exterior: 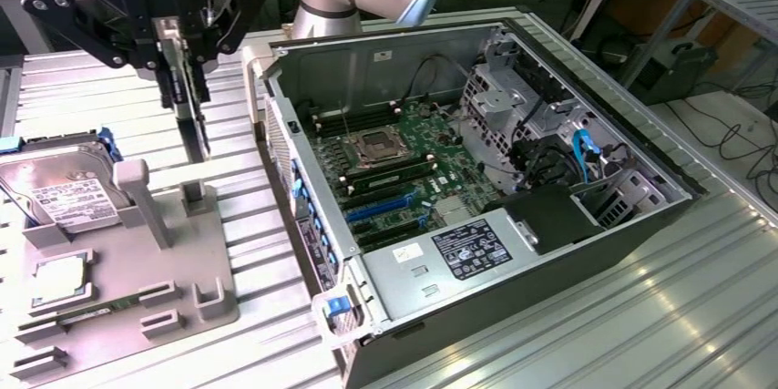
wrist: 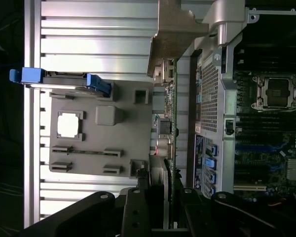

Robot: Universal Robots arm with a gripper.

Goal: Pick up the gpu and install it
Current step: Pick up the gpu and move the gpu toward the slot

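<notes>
My gripper [exterior: 182, 63] is shut on the gpu [exterior: 189, 116], which hangs edge-on as a thin dark card just above the grey holder tray [exterior: 170, 266], clear of its slotted post. It is on the exterior view's left of the open computer case [exterior: 511, 225]. In the wrist view the gpu [wrist: 168, 123] runs away from my gripper [wrist: 160, 210] as a narrow green edge. Its silver bracket [wrist: 173, 34] is at the far end, between the tray and the case wall. The motherboard [exterior: 402, 157] lies exposed in the case with blue card slots [exterior: 383, 213].
On the tray stand a silver hard drive [exterior: 61, 190] with blue rails, a processor chip [exterior: 61, 280] and a narrow memory stick [exterior: 97, 313]. The case holds a power supply [exterior: 468, 248] and drive cage with cables [exterior: 571, 157]. Ribbed aluminium table [exterior: 680, 316] surrounds everything.
</notes>
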